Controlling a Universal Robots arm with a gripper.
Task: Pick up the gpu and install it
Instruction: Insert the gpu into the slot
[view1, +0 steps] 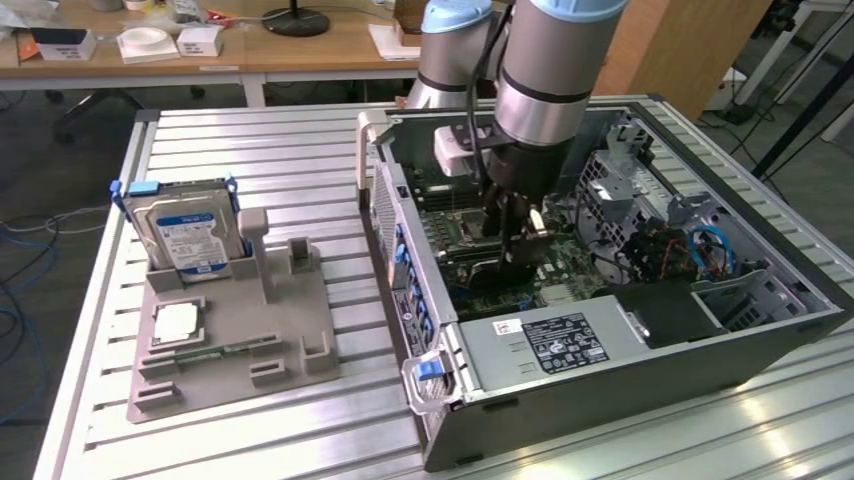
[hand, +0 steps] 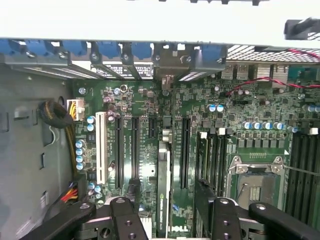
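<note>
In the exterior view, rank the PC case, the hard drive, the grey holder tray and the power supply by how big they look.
Largest to smallest, as they look:
1. PC case
2. Grey holder tray
3. Power supply
4. Hard drive

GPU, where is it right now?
In the wrist view, the gpu stands edge-on in a slot of the motherboard inside the computer case. It sits between the fingers of the open gripper.
</note>
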